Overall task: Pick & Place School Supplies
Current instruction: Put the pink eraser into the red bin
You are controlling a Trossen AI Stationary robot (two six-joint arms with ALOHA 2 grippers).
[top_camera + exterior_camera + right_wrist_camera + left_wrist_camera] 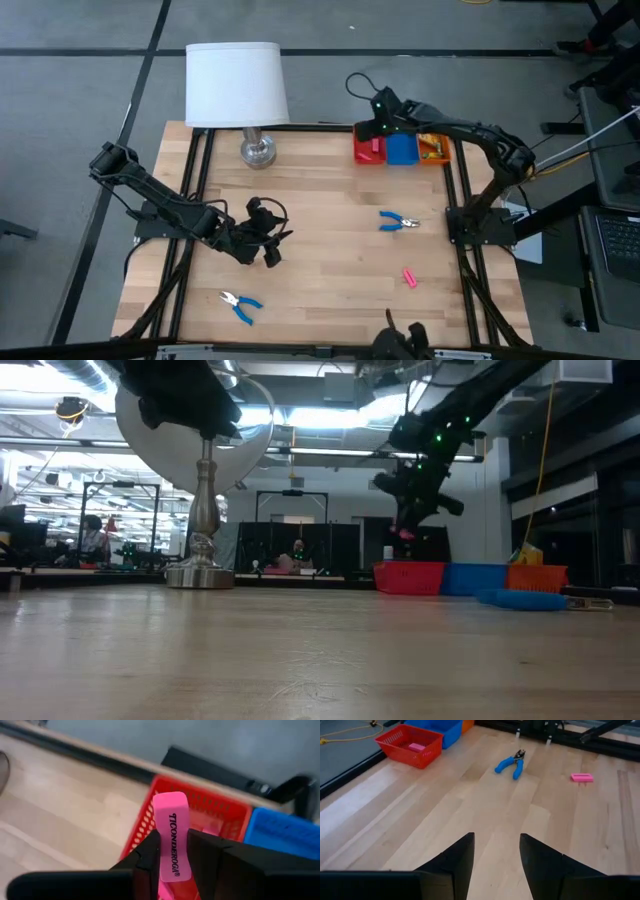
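My right gripper [173, 845] hangs over the red tray [145, 822] at the table's far edge, shut on a pink eraser [171, 812]; it also shows in the high view [378, 125] and the low view [405, 510]. Another pink eraser [416, 747] lies in the red tray. My left gripper [496, 855] is open and empty above the table's left middle [265, 242]. One pink eraser [410, 277] and two blue-handled pliers [398, 222] [240, 305] lie flat on the table. My right gripper pinches the pink eraser's near half [173, 857] between its two fingers, one on each long side, the printed face toward the wrist camera. The fingers lie along the eraser, whose free end sticks out past the fingertips. The eraser is lifted clear, above the red tray.
A blue tray [401, 150] and an orange tray [433, 150] stand in a row to the right of the red one. A white-shaded lamp [236, 70] stands at the far left, its metal base [257, 150] on the table. Bare wood lies between the arms.
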